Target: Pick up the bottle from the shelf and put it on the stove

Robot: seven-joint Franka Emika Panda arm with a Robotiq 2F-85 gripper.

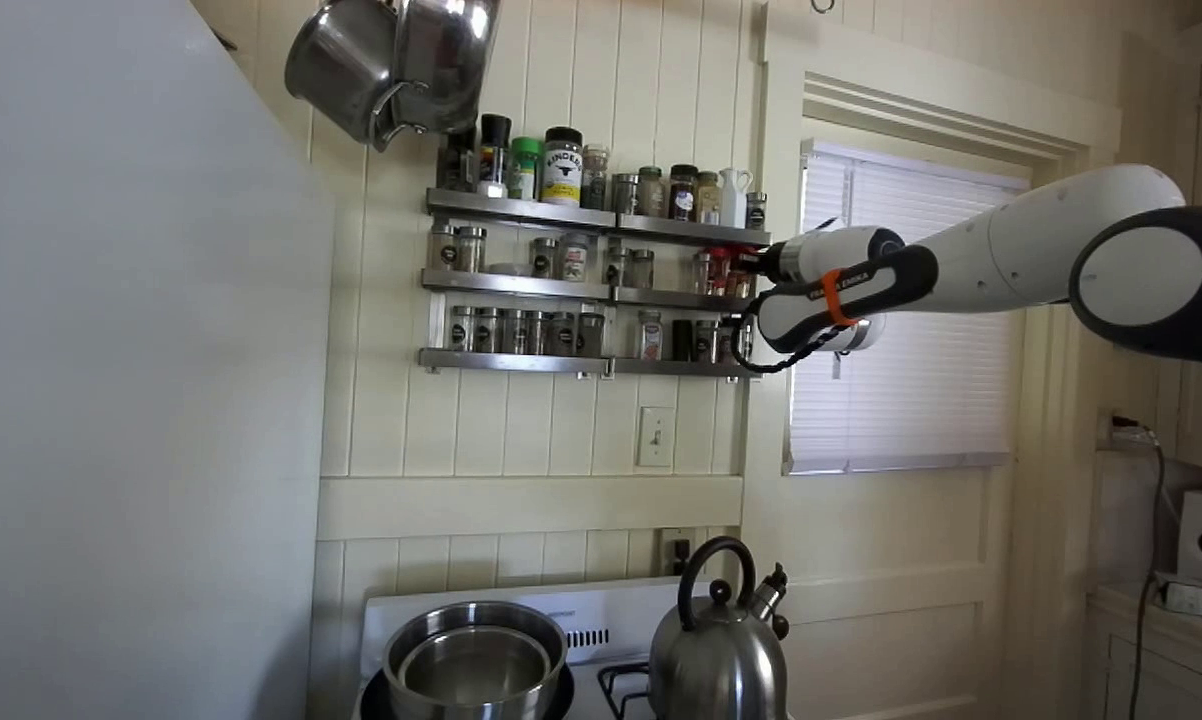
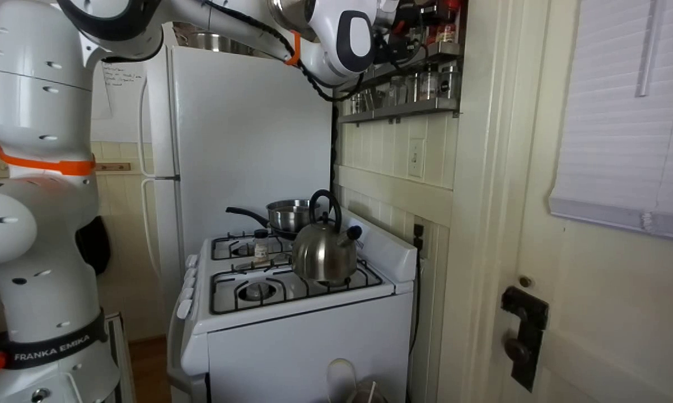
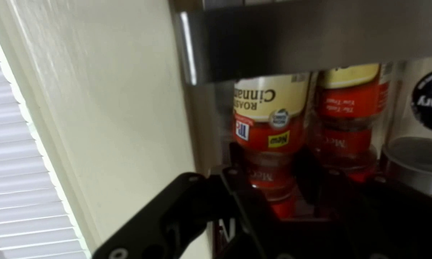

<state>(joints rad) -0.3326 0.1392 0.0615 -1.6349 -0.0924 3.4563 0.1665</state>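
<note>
The bottle [image 3: 264, 135], a cinnamon jar with a red and cream label, stands upside down in the wrist view, at the right end of the shelf's middle tier. My gripper [image 3: 270, 158] is shut on its neck and upper part, one black finger at each side. The grey metal shelf [image 1: 516, 209] shows in both exterior views; its front rail crosses the bottle's lower part in the wrist view. Below stands the white stove [image 2: 300, 347] with black grates. In an exterior view, the gripper [image 1: 746, 262] reaches in among red-labelled bottles, its fingertips hard to make out.
A similar red bottle [image 3: 347, 104] stands close beside the held one. A door frame [image 3: 129, 108] borders the shelf end. On the stove are a kettle [image 2: 324, 257], a pot [image 2: 289, 215] and a small dark-capped jar [image 2: 261, 247]. Pots [image 1: 346, 70] hang above; the refrigerator [image 2: 252, 134] flanks the stove.
</note>
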